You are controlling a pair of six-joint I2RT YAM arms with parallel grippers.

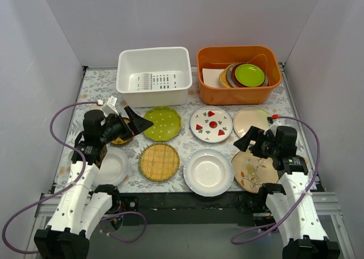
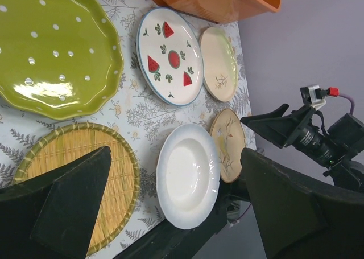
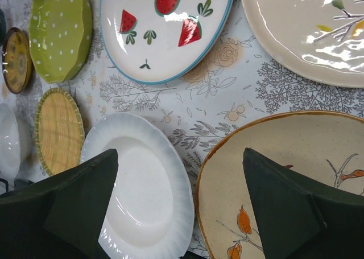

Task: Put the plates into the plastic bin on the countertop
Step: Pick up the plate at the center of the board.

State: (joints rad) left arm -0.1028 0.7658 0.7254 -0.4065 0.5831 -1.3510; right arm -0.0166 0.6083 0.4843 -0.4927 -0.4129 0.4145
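Left gripper (image 1: 137, 123): jaws spread wide, nothing between them, above the small dark-yellow plate (image 1: 119, 138), just beside the green dotted plate (image 1: 162, 123). Right gripper (image 1: 247, 140): also agape and empty, over the bird-and-branch plate (image 1: 253, 171). White plastic bin (image 1: 128, 62) sits at the far side of the fern-print countertop (image 1: 186, 145), left of the orange tub (image 1: 239, 93) (slotted bottom fully visible). Watermelon plate (image 1: 211, 124), bamboo plate (image 1: 159, 161) and white plate (image 1: 208, 172) lie flat on the cloth.
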